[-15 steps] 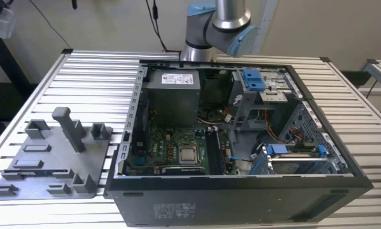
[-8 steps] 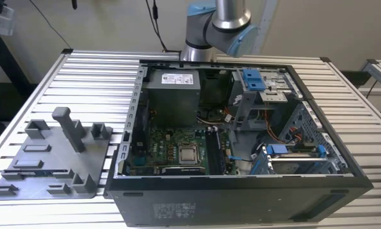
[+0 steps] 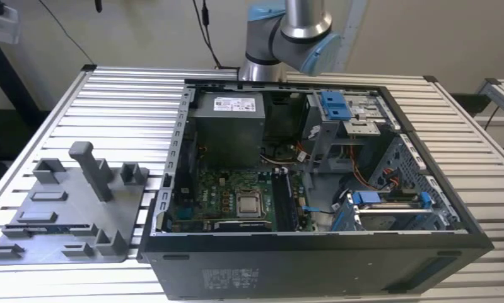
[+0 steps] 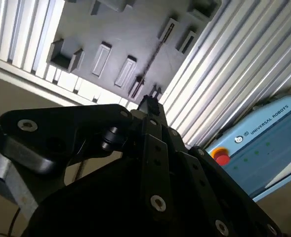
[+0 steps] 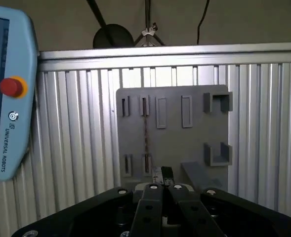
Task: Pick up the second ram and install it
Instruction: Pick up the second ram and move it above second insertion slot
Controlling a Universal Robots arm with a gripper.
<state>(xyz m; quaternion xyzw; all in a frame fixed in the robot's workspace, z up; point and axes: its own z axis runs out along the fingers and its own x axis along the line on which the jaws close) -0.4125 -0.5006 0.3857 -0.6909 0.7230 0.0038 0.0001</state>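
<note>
Step in hand: judged as the approach to the pick. The second ram (image 5: pixel 145 133) is not yet grasped, and nothing of the install shows as done with it.
Gripper: the gripper (image 5: pixel 161 173) hangs over the holder plate (image 5: pixel 194 143), well apart from it. Its jaws look drawn together with nothing between them.
Second ram, location: it stands on its thin edge in a pair of slots on the plate, seen edge-on as a narrow dark line in both wrist views. The matching pair of slots just beside it holds nothing.
Holder plate, location: on the slatted table (image 3: pixel 125 95), at the exterior view's left, just beside the computer case (image 3: pixel 319 252).
Destination: the motherboard (image 3: pixel 226 189), on the floor of the open case. Its memory slots are too small to tell apart.
What the pick calls for (judgement): the jaws must part, square up across the board's flat faces and close between the slot posts. The stick is thin and offers little grip, so the lift should run straight up.
Arm: the arm (image 3: pixel 294 38) rises at the far side of the case.
Print, pendant: the teach pendant (image 5: pixel 7 98) carries a maker's mark and has a red stop button.
Print, case interior: a white label (image 3: pixel 234 103) is too small to read.
Print, case near wall: a sticker (image 3: pixel 231 278) is too small to read.
</note>
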